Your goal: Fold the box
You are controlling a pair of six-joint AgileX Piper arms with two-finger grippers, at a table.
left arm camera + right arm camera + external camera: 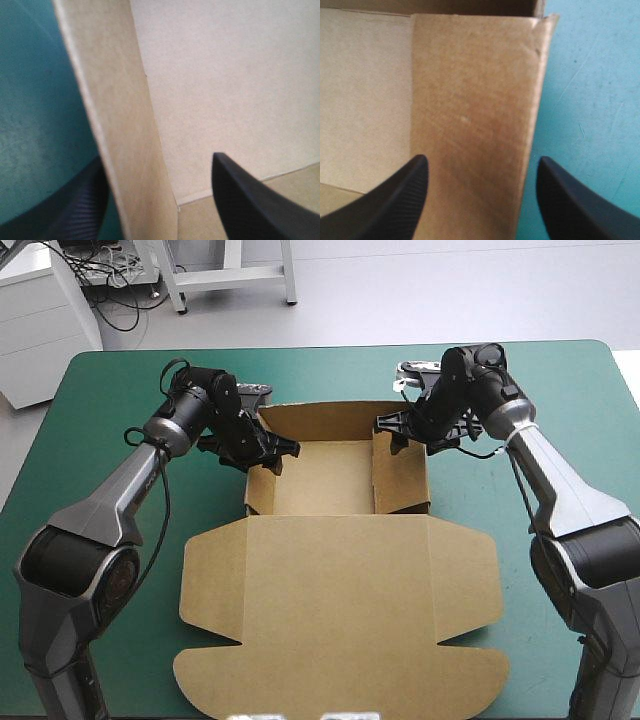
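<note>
I see the brown cardboard box [325, 478] mid-surface on the teal-green cover [560, 390], its lid [340, 610] flat toward me. My left end effector [157, 160] is spread astride the left wall [125, 125] and my right end effector [482, 159] is spread astride the right wall [475, 100], probably to steady both upright.

The table [560, 370] has a teal-green cover [590, 100], faintly scratched. Past its far left corner stand a white cabinet [40, 320] and tangled floor cables [120, 295].
</note>
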